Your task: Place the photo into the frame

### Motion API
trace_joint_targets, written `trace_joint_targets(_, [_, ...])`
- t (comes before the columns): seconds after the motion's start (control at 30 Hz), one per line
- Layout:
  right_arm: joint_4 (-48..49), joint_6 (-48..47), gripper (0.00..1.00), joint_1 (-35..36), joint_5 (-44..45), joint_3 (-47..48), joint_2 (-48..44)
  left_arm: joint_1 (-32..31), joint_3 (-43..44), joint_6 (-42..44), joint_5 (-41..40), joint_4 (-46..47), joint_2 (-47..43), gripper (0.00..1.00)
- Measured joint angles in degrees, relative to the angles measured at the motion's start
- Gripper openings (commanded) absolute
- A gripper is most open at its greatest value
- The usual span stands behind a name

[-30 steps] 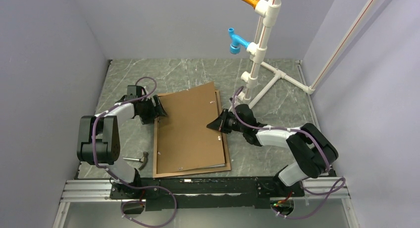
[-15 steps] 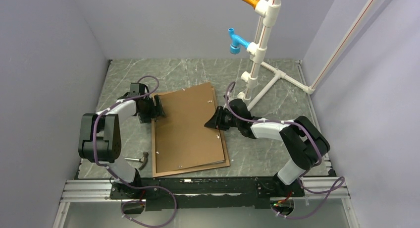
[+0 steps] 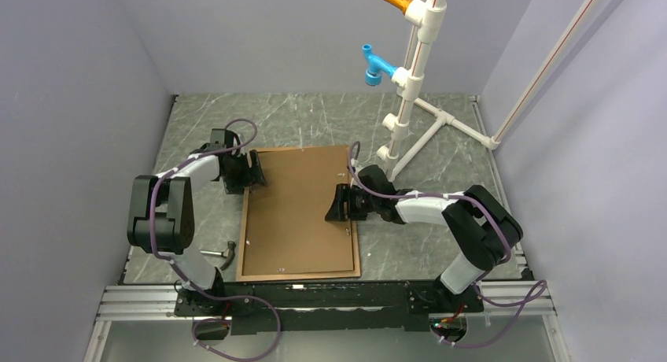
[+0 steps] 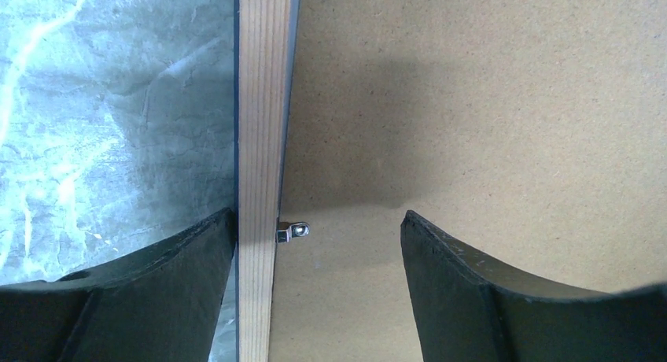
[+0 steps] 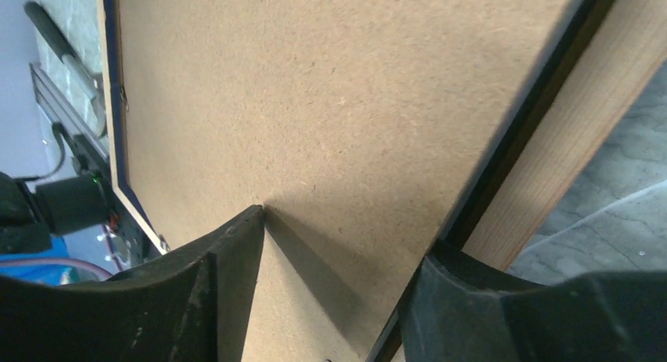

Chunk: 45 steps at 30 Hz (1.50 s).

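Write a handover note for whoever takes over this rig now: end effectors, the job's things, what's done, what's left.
Left end effector: open, straddling the thin brown wooden rectangular frame's left rail.
Right end effector: open at its right rail, one finger touching the flat brown backing board.
Done: board's left side lies inside the frame.
Photo: not visible.
Left: seat the board's right side, confirm the photo is under it.

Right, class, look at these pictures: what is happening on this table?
A picture frame lies back-up on the table with a brown backing board only partly set inside it, so the photo cannot be seen. The robot's left gripper straddles the left rail, and its right gripper sits over the right edge, both with jaws open.
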Motion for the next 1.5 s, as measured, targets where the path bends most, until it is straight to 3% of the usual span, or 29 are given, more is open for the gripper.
trace_joint_targets(0.17, [-1.95,-4.42,0.70,1.25,1.53,0.20,-1.84,0.00,0.42,1.18,0.87,-0.28,0.42,0.79])
trace_joint_targets(1.17, [-12.98,-9.18,0.72,2.21,2.64,7.43,1.62,-2.93,3.17,5.88,-2.01,-2.91,2.40,0.78])
trace_joint_targets(1.5, [-20.15,-9.35,0.75,4.94,8.59,14.21,5.31,-3.48,3.61,7.28,-5.09,-2.49,2.78,0.78])
